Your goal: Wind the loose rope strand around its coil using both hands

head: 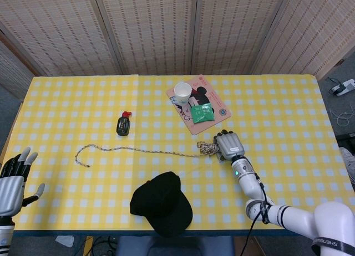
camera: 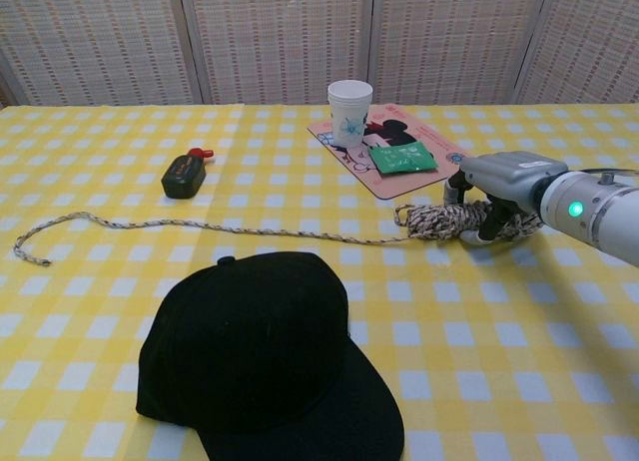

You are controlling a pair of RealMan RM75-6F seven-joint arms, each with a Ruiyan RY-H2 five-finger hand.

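The speckled rope coil point(camera: 439, 222) point(head: 208, 149) lies on the yellow checked table point(head: 288, 112), just below the pink mat. My right hand point(head: 228, 146) point(camera: 496, 187) grips the coil from above, its fingers curled around the bundle. The loose strand point(head: 144, 150) point(camera: 200, 228) runs left from the coil across the table and ends in a hook-shaped curl point(head: 81, 153) point(camera: 30, 243). My left hand point(head: 12, 181) hovers off the table's left front corner, fingers spread, holding nothing. It does not show in the chest view.
A black cap point(head: 162, 204) point(camera: 265, 353) lies at the table's front, just below the strand. A small dark bottle with a red cap point(head: 123, 124) point(camera: 182, 175) sits behind the strand. A pink mat point(head: 198, 111) carries a white paper cup point(camera: 348, 111) and a green packet point(camera: 399, 158).
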